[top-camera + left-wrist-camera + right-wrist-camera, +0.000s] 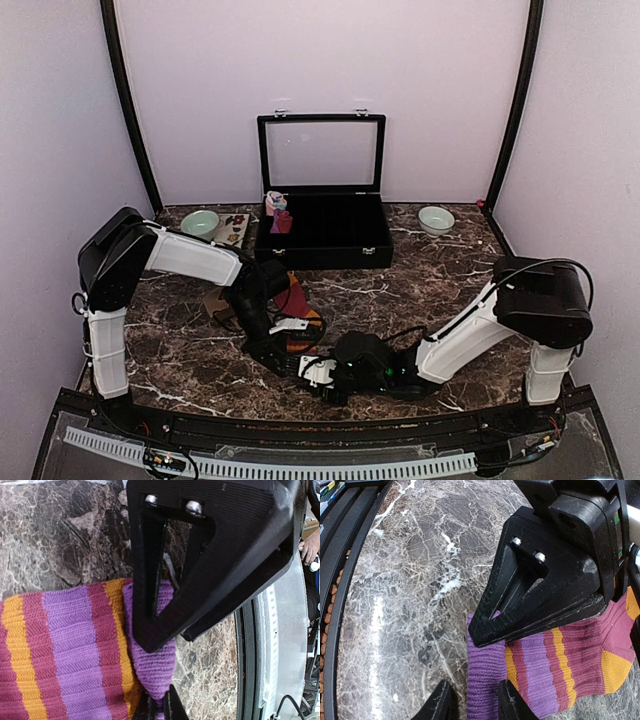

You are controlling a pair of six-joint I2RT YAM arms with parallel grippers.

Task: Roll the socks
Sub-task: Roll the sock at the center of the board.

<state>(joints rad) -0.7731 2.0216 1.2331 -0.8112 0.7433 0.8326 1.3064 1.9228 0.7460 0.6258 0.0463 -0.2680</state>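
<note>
The red-maroon sock (pixel 298 305) lies flat near the table's front, and its purple-orange striped cuff (pixel 65 650) fills the left wrist view. My left gripper (pixel 160 707) is shut on a pinched fold of the purple cuff edge (pixel 152 672). My right gripper (pixel 475 702) is open. Its fingers straddle the purple cuff edge (pixel 482 680), the right one against the fabric and the left one apart from it. In the top view both grippers, left (pixel 272 355) and right (pixel 318 375), meet at the sock's near end. A tan-brown sock (pixel 214 300) shows partly under my left arm.
A black case (pixel 320 258) with its glass lid raised stands at the back, a pink and light-blue bundle (pixel 275 205) in its left corner. Pale bowls sit at back left (pixel 200 222) and back right (pixel 436 220). The black front rail (pixel 300 430) runs close in front of the grippers.
</note>
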